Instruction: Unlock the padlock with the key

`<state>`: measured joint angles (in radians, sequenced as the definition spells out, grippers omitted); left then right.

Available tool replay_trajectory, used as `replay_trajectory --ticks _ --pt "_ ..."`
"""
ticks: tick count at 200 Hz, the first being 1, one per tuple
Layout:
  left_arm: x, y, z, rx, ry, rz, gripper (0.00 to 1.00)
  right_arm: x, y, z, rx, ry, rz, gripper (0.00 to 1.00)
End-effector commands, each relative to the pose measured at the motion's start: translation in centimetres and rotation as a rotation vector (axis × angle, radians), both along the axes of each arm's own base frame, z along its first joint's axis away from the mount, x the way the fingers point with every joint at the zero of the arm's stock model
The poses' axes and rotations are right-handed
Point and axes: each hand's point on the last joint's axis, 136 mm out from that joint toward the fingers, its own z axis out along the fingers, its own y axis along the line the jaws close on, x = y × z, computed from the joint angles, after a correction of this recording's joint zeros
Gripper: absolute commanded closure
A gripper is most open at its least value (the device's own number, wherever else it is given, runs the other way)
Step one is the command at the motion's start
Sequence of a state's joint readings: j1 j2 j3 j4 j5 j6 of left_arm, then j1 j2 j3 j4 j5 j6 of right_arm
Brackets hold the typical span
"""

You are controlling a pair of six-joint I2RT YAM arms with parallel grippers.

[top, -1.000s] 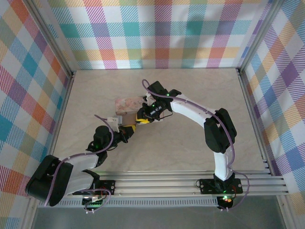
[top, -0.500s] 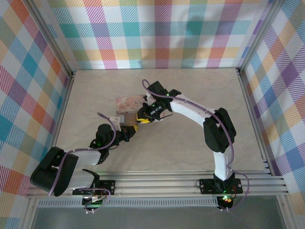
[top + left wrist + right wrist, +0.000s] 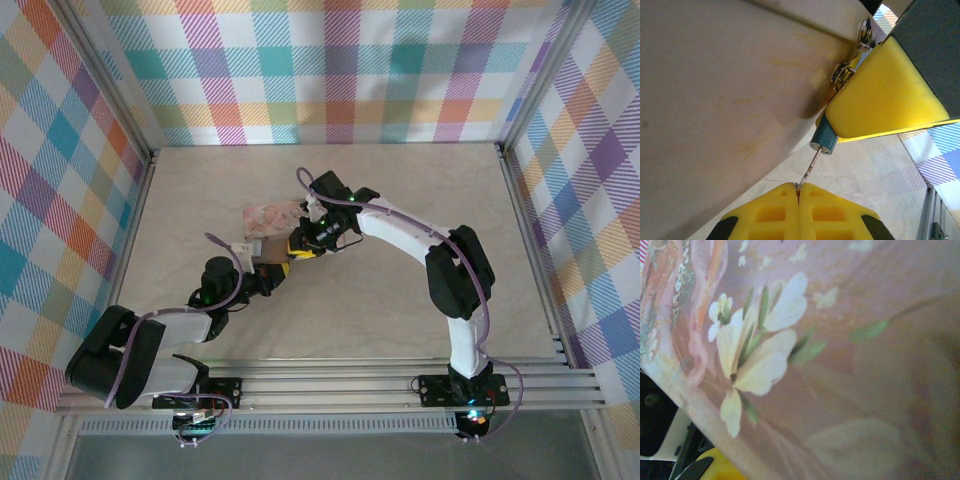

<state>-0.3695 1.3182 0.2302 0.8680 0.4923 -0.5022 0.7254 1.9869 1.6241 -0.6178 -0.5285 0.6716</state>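
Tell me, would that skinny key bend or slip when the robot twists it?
The key looks like a thin metal sliver, so it is probably stiff, yet it might bend under a hard sideways push. The left gripper pinches just its end, so it may swivel or slip. It is likely very light.

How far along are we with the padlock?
Done: the left pincer is shut on the key. In hand: the key's tip sits at the blue keyway end of the padlock, beside the tin box. To do: seating it fully, turning it, freeing the shackle; how deep it sits, I cannot tell.
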Motion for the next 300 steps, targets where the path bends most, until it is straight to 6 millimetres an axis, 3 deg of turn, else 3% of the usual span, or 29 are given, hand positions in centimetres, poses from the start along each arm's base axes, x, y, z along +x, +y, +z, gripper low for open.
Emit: replay_trajectory --ticks 1,52,137,151,181,212,241,275,300 --pt "1.9 -0.7 4.2 -0.067 -0.131 -0.006 1.00 -3.6 1.1 0.1 0.065 0.095 0.128 1.00" --pt "2.0 -0.8 5.3 -0.082 -0.143 -0.025 1.00 -3.9 -0.4 -1.4 -0.026 0.066 0.147 1.00" --pt "3.0 -2.0 6.1 -0.136 -0.138 -0.053 1.00 -4.4 0.0 -4.0 -0.013 0.087 0.149 1.00" --pt "2.6 -2.3 5.3 -0.102 -0.133 -0.064 1.00 -4.4 -0.2 -4.7 -0.024 0.093 0.139 1.00" --pt "0.9 -2.7 1.1 0.050 -0.097 -0.061 1.00 -4.3 0.0 -6.3 -0.014 0.117 0.069 1.00" --pt "0.1 -3.0 -1.7 0.097 -0.063 -0.060 1.00 -4.6 0.0 -7.7 -0.032 0.136 0.036 1.00" --pt "-0.3 -3.5 -3.3 0.121 -0.040 -0.071 1.00 -4.7 -0.1 -8.3 -0.065 0.129 0.011 0.87" --pt "-0.2 -3.0 -4.6 0.158 -0.022 -0.046 1.00 -4.6 -1.1 -9.2 -0.099 0.109 -0.060 0.62" --pt "-0.2 -2.7 -5.3 0.186 -0.011 -0.040 1.00 -4.1 -1.8 -8.8 -0.098 0.075 -0.130 0.49"
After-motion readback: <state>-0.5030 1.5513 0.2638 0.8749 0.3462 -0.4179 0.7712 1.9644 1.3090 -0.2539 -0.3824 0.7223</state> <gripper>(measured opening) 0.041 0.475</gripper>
